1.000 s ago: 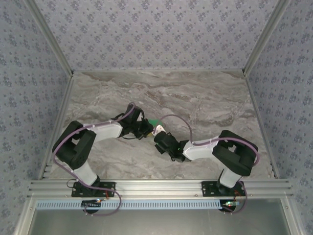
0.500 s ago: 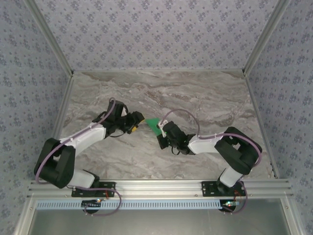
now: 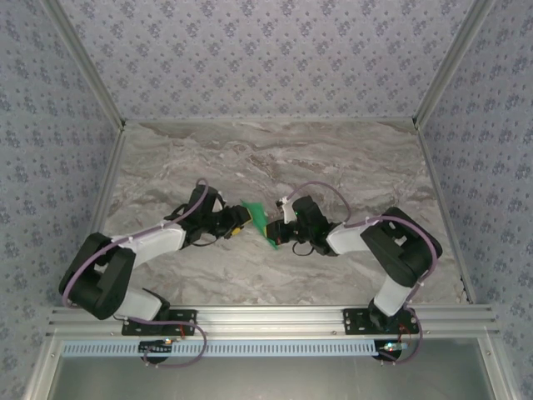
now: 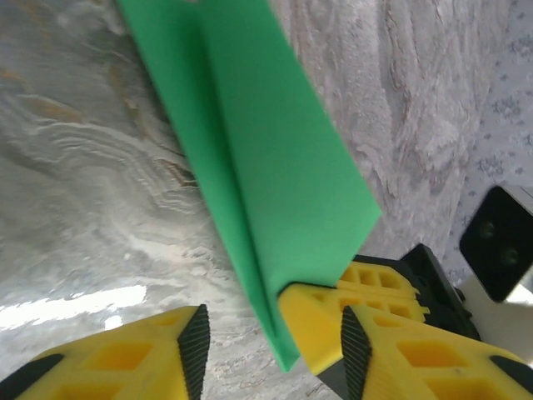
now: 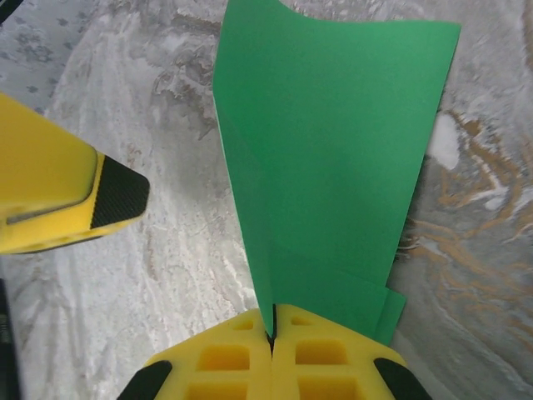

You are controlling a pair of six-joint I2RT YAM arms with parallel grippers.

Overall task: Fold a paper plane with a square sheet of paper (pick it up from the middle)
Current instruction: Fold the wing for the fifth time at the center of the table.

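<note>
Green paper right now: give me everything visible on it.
The green paper is thin, matte and bright green. It is folded into a long, narrow, layered shape with a straight crease along its length and one angled end. The right gripper is shut on one end, so the paper juts out from its fingers, apparently above the marble tabletop. The left gripper is open, its fingers flanking the paper without visible contact.

Paper plane point(image 4: 266, 183): far end cut off by top edge, left wrist view. Near edge hidden between right hand point(image 5: 271, 337) pads.
</note>
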